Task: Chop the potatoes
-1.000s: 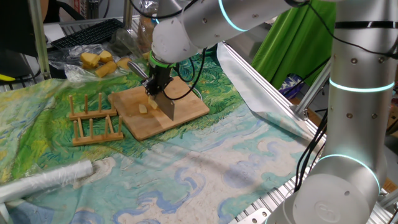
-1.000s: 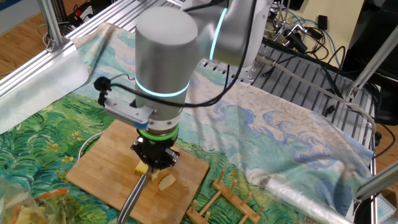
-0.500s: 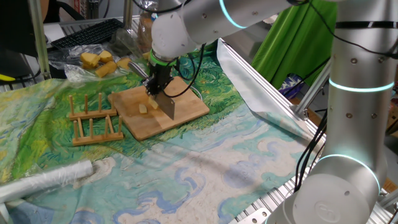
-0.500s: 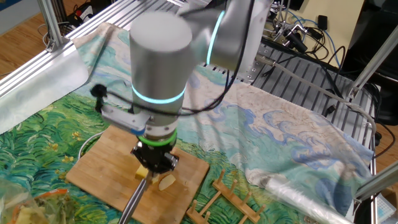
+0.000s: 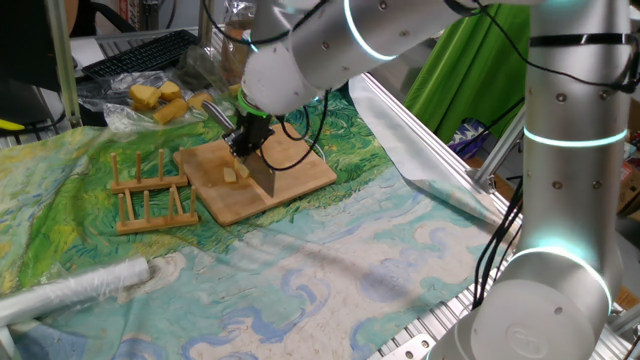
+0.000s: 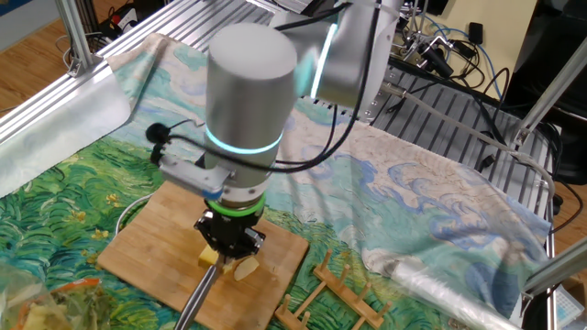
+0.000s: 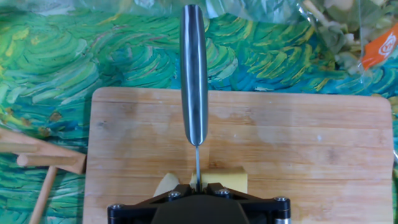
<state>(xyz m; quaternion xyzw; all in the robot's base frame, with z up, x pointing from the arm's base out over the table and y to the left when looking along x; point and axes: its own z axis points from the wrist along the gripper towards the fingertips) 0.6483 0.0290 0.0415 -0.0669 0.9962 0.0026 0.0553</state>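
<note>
The gripper (image 7: 198, 186), clamped on a knife (image 7: 194, 74), held the blade between a potato chunk (image 7: 225, 180) right and a slice (image 7: 169, 182) left, low in the hand view.

Silver-grey cylindrical arm (image 5: 560, 180), glowing cyan joint rings, black cables, green collar above black tool (image 6: 229, 247)

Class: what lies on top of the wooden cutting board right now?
On the cutting board: a blocky potato chunk, a thin slice, and the knife between them. The tool covers their near parts.
</note>
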